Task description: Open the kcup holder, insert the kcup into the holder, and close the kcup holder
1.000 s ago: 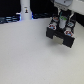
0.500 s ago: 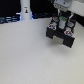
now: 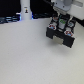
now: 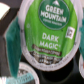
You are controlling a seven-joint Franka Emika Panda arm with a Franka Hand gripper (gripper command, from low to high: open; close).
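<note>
The arm reaches down from above with its gripper [image 3: 62,22], grip state unclear, directly over the boxy black kcup holder [image 3: 61,34], the round green foil-topped kcup [image 4: 49,33] just beneath it.

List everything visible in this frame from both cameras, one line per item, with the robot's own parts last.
black boxy kcup holder with round pod slots: one, black, on the white table toward the exterior view's right, under the arm.
white kcup with green round foil top: one, green top reading Green Mountain Dark Magic, fills the wrist view, close to the camera.
other pods: a few, dark, red and white tops, in the holder's slots; exact count unclear.
tall white bottle-shaped object: one, white, at the back toward the exterior view's left.
white table: one, white.
gripper: one, light grey, above the holder; whether it grips the kcup cannot be told.
</note>
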